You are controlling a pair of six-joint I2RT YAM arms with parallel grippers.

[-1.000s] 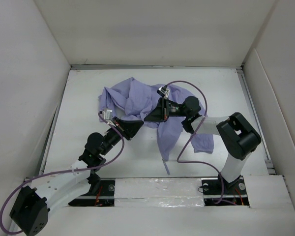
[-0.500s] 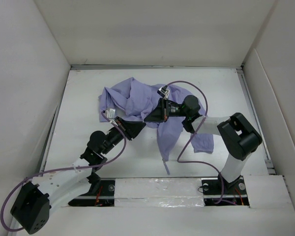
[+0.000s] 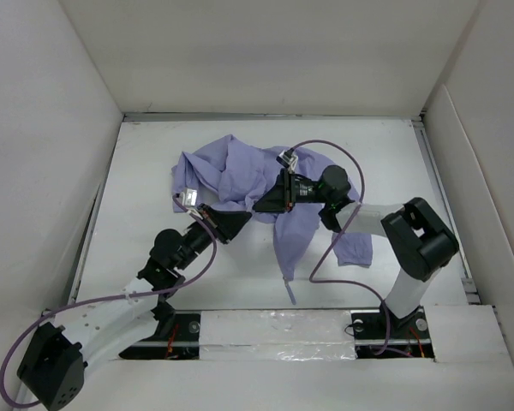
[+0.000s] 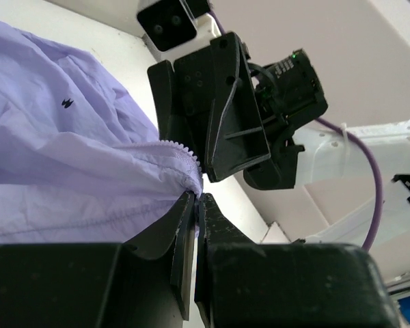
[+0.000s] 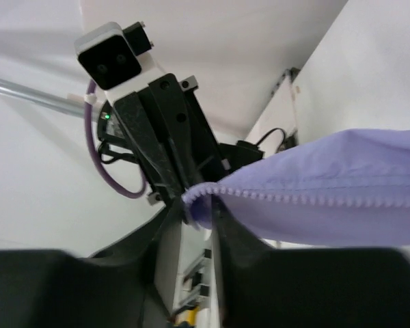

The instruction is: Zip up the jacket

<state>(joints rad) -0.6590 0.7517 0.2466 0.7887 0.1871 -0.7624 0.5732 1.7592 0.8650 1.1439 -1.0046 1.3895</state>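
The lavender jacket (image 3: 240, 171) lies crumpled at the middle of the table, one part trailing toward the near edge. My left gripper (image 3: 238, 219) is shut on a zipper edge of the jacket (image 4: 89, 178); the teeth (image 4: 181, 149) run right up to its tips (image 4: 195, 201). My right gripper (image 3: 259, 205) faces it, tip to tip, and is opening on another zipper edge of the jacket (image 5: 342, 184), whose end folds over between the jaws (image 5: 201, 208). Each wrist view shows the other gripper straight ahead.
White walls (image 3: 60, 128) enclose the table on the left, back and right. A purple cable (image 3: 338, 248) loops over the jacket beside the right arm. The arm bases stand at the near edge (image 3: 274, 330).
The left gripper has stayed almost still with the fabric. The right gripper has edged slightly to the right. The left stays shut on the jacket; the right is opening.
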